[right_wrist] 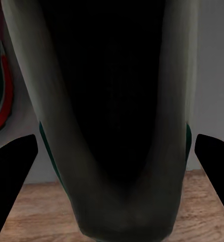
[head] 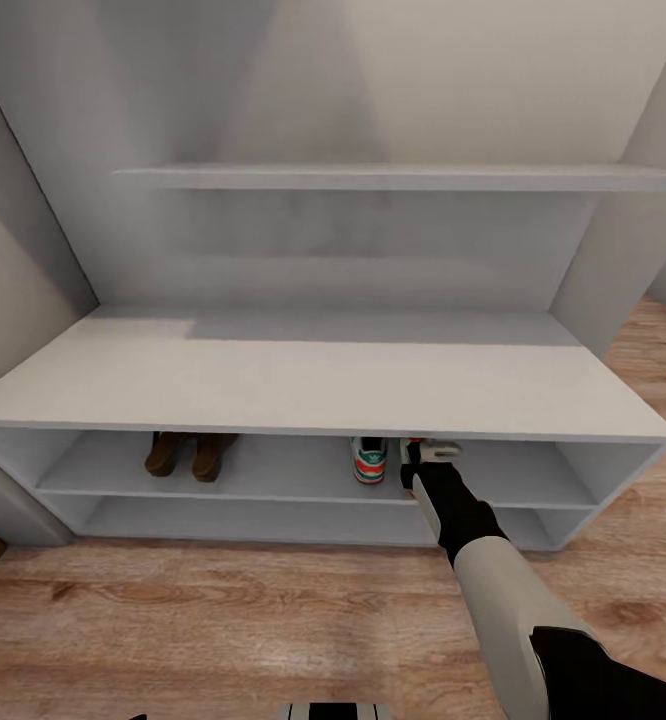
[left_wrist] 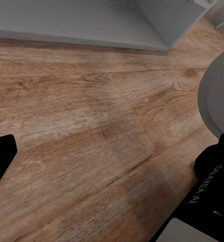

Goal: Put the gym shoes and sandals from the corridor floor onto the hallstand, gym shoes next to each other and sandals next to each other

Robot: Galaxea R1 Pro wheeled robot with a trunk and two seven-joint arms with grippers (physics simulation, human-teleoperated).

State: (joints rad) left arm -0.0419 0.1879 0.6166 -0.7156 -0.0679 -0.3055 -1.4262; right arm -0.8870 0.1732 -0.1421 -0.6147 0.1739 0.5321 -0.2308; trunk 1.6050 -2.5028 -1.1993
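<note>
Right jaws (right_wrist: 112,166) astride gym shoe (right_wrist: 112,126), head view hides grip

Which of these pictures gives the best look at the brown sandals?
The head view: the two sandals stand side by side on the hallstand's upper shoe tier, left of a gym shoe. The wrist views offer floor and a close-up shoe instead.

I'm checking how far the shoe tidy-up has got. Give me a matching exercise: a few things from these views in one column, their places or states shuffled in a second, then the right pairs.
Things:
1. sandals
2. gym shoe standing free
3. right gripper
4. bench top

Places or states:
A. bare pale surface
B. upper tier, left part
C. reaching into the upper tier
D. upper tier, right of middle

Pairs: 1-B, 2-D, 3-C, 4-A
</note>
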